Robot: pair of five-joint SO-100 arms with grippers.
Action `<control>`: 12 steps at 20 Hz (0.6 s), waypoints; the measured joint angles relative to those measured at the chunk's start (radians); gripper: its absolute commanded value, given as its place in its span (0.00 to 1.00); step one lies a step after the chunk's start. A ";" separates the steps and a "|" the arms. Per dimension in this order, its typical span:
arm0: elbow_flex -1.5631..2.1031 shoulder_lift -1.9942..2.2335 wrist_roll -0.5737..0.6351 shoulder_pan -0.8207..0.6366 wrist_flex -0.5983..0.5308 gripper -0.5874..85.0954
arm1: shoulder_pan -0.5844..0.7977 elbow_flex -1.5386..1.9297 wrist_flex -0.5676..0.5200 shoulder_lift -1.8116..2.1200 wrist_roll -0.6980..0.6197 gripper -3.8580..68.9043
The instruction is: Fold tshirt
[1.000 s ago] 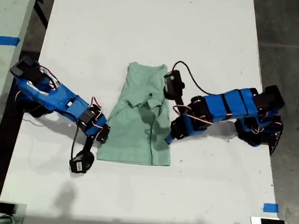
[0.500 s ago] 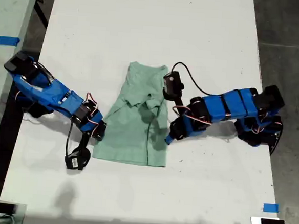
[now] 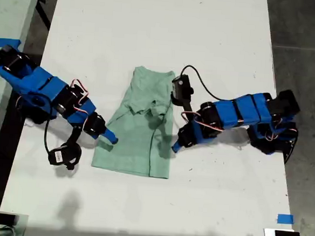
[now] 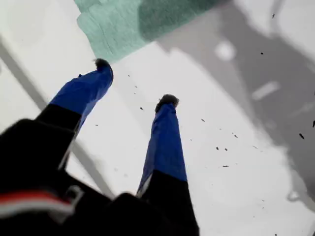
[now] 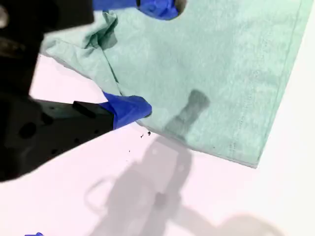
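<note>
The pale mint-green tshirt (image 3: pixel 141 126) lies partly folded and flat on the white table; its edge sits just beyond my first gripper's fingertips (image 4: pixel 102 64); my second gripper's fingertips (image 5: pixel 140 108) spread over its hem side.

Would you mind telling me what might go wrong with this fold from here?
1. My first gripper is open over bare table, short of the tshirt; closing here would likely grab nothing.
2. My second gripper is open across the cloth's edge beside a bunched fold; it might catch just one layer.
3. The shirt lies skewed, so the fold may come out uneven.
</note>
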 measured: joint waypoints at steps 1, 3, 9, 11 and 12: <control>0.000 0.000 0.000 0.003 0.000 0.36 | 0.000 0.000 0.000 0.000 0.000 0.36; 0.002 0.000 0.000 0.003 0.003 0.36 | 0.000 0.000 0.000 0.000 -0.002 0.36; 0.103 -0.126 0.000 0.003 -0.067 0.37 | 0.000 0.002 -0.006 0.000 0.002 0.36; 0.163 -0.152 0.002 0.003 -0.132 0.37 | 0.000 0.002 -0.006 0.000 0.000 0.36; 0.181 -0.153 0.003 0.003 -0.143 0.37 | 0.000 0.003 -0.006 0.000 0.000 0.36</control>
